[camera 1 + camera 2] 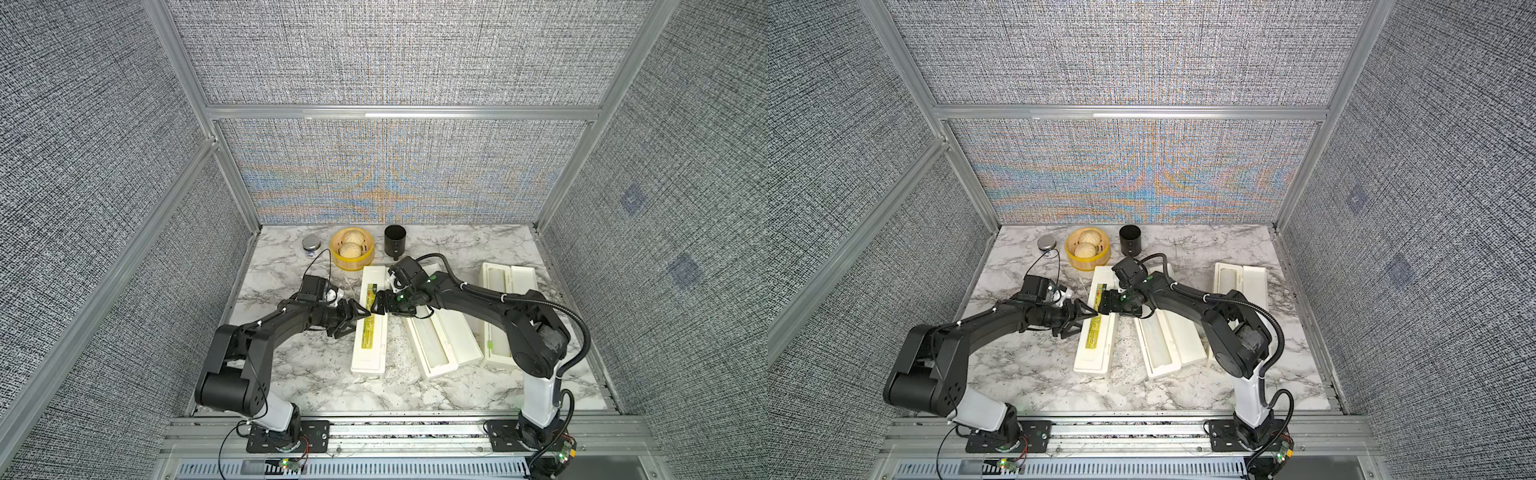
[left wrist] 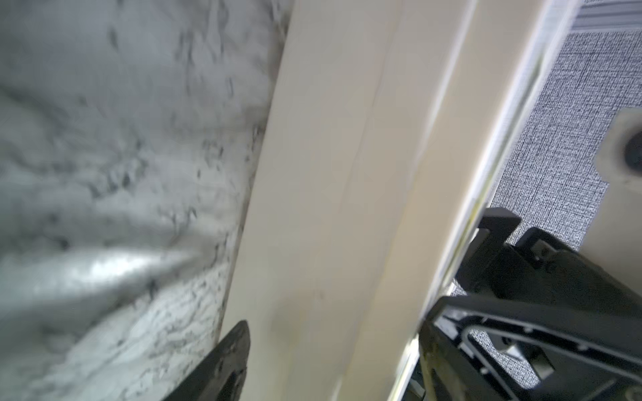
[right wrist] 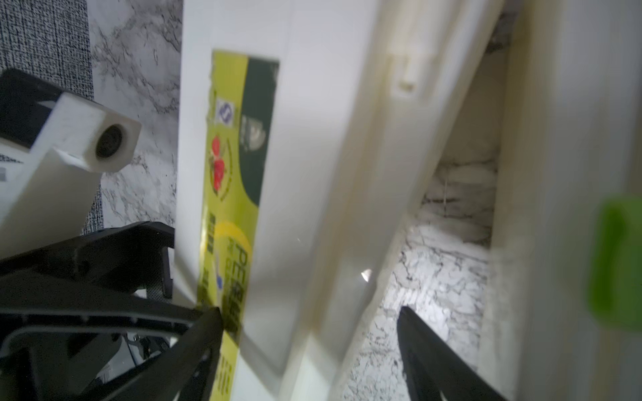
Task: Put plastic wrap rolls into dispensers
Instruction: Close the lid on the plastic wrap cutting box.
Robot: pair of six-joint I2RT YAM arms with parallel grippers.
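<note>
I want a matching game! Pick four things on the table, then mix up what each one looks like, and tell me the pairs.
Things:
1. steamer
2. cup
3. leftmost dispenser
4. rightmost dispenser

Looks:
A. lid open
B. all black
C. yellow-green label on top
D. round and yellow, two buns inside

Pairs: 1-D, 2-B, 3-C, 4-A

Bright, even light in both top views, moiré on the back wall (image 1: 386,174), wrist views blurred.
</note>
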